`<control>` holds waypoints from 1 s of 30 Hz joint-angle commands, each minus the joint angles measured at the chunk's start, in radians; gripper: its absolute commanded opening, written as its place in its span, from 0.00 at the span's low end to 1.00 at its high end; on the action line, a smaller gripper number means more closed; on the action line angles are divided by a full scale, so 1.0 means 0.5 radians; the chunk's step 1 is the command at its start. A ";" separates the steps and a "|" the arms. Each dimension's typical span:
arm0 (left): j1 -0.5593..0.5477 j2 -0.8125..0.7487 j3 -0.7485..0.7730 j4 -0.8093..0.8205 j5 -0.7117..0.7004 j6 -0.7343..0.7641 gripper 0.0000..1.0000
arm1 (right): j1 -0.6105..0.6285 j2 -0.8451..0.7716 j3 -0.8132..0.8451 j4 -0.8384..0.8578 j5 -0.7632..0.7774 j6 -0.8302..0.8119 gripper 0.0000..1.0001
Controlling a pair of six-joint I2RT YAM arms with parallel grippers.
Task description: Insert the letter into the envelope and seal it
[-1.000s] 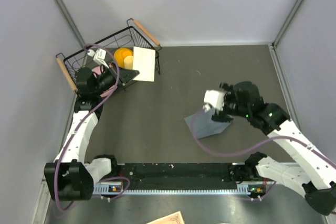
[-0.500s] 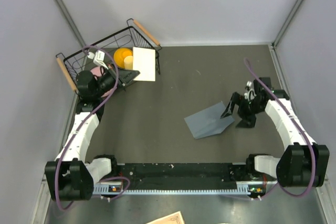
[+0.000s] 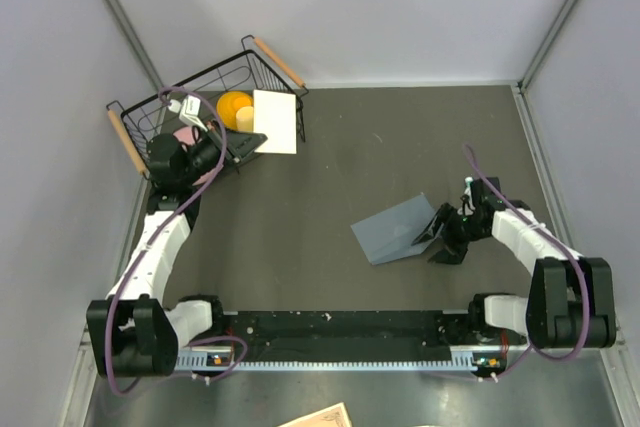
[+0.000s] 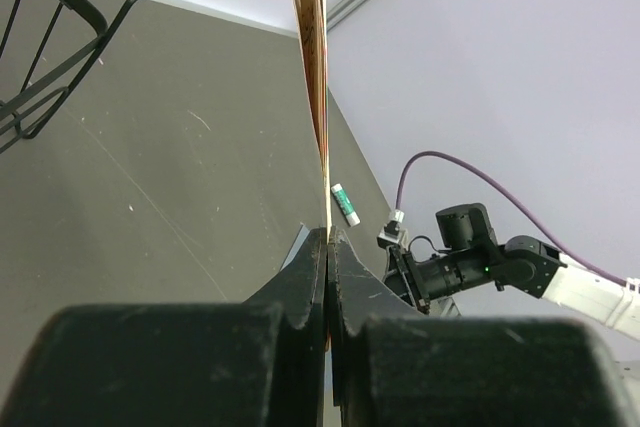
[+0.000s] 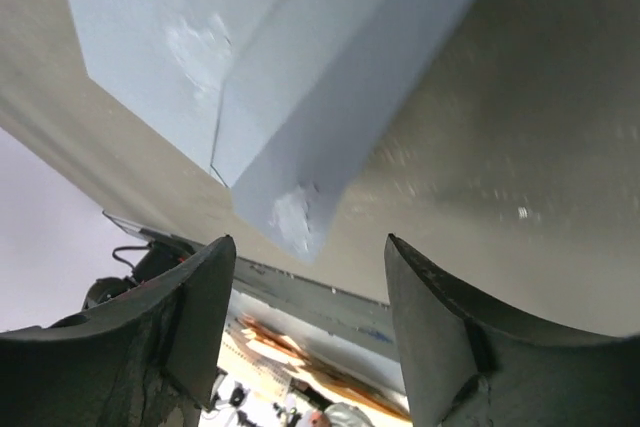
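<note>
My left gripper [image 4: 327,247] is clenched on the letter [image 4: 315,67], holding it edge-on just beside the wire basket [image 3: 278,60]. The blue-grey envelope [image 3: 395,229] lies flat on the dark table [image 3: 330,167], right of centre. My right gripper [image 5: 310,282] sits low at the envelope's right corner. Its jaws are apart, and the paper's point lies between the fingers, apparently untouched.
</note>
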 commanded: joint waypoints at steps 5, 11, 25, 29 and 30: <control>-0.002 0.047 -0.006 0.175 -0.023 -0.033 0.00 | 0.082 0.354 0.125 0.494 0.052 0.060 0.44; 0.004 0.035 0.000 0.142 -0.023 0.001 0.00 | 0.091 0.554 0.288 0.458 0.163 -0.093 0.10; 0.047 -0.029 -0.046 0.019 0.004 0.081 0.00 | 0.744 0.879 1.508 -1.204 -0.040 -2.711 0.00; 0.111 -0.066 -0.064 -0.122 0.007 0.105 0.00 | 0.898 1.115 1.665 -1.377 0.272 -3.194 0.00; 0.126 -0.075 -0.079 -0.143 0.007 0.108 0.00 | 0.931 1.164 1.735 -1.407 0.352 -3.280 0.00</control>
